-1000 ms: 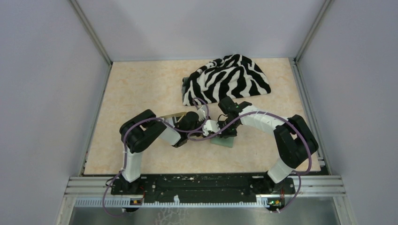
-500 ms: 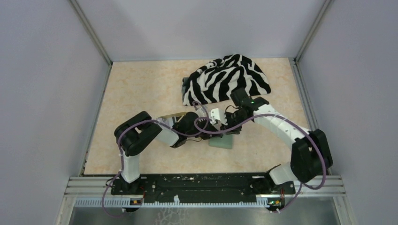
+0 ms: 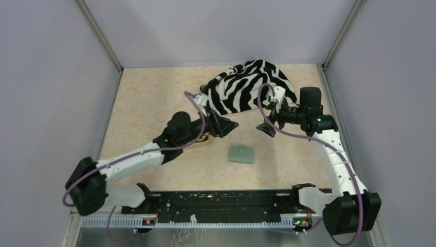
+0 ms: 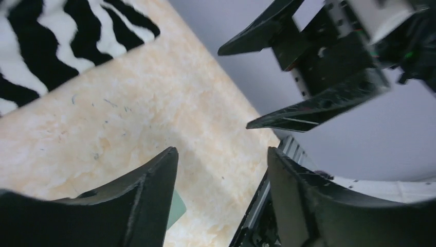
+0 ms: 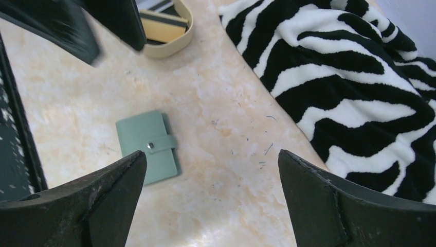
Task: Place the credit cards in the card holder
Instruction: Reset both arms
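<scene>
The sage-green card holder (image 3: 241, 154) lies flat on the table, folded shut with its snap strap across it (image 5: 146, 145). Nothing touches it. A corner of the card holder (image 4: 177, 211) shows beside my left finger. My left gripper (image 3: 225, 125) (image 4: 222, 152) hovers up and left of it, open and holding nothing. My right gripper (image 3: 268, 128) (image 5: 212, 154) hovers up and right of it, open wide and holding nothing. Credit cards lie in the tan tray (image 5: 181, 40): a yellow-orange card (image 5: 163, 32) and a dark striped card (image 5: 154, 6).
The zebra-striped cloth (image 3: 252, 86) is heaped at the back of the table, just behind both grippers. My left arm covers most of the tan tray in the top view. Grey walls close in the left, right and back sides.
Both grippers were down together at the card holder; they have lifted off and moved apart, left and right, and both have opened. The card holder stays on the table, closed.
</scene>
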Robot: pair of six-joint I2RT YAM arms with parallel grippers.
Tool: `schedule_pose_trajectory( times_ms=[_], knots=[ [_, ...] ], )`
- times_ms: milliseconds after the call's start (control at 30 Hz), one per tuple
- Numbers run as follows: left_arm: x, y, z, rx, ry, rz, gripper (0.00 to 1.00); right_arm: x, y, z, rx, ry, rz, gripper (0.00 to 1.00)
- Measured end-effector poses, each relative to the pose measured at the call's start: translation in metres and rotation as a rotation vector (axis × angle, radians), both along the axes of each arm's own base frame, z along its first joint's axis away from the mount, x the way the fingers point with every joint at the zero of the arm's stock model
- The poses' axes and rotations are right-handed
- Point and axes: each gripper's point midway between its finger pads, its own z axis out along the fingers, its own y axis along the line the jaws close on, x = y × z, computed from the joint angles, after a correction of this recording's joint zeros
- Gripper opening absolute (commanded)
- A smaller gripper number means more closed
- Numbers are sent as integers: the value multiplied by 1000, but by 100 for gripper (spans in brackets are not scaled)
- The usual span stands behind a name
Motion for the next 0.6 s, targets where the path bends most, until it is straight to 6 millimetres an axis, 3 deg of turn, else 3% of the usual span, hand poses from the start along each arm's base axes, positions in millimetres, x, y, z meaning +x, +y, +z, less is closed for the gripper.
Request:
schedule_pose_trajectory(
  times_ms=[33,67,133,300,467,600],
  knots=[
    [-2,11,15,-19,-40,26,96,1,-2,4,31,20,-21,98],
    [-5,24,26,-30,-82,58,98,2,-4,7,64,49,-44,98],
    [-13,51,40,-57,-141,120,98,4,-8,16,114,91,-79,98],
    [-42,119,68,-177,-238,252,98,11,-15,58,231,122,-134,98],
    [-58,155,93,-242,-269,322,98,7,-13,84,312,135,-172,98],
    [-62,170,104,-199,-239,356,98,1,-11,111,338,109,-170,98]
  ],
)
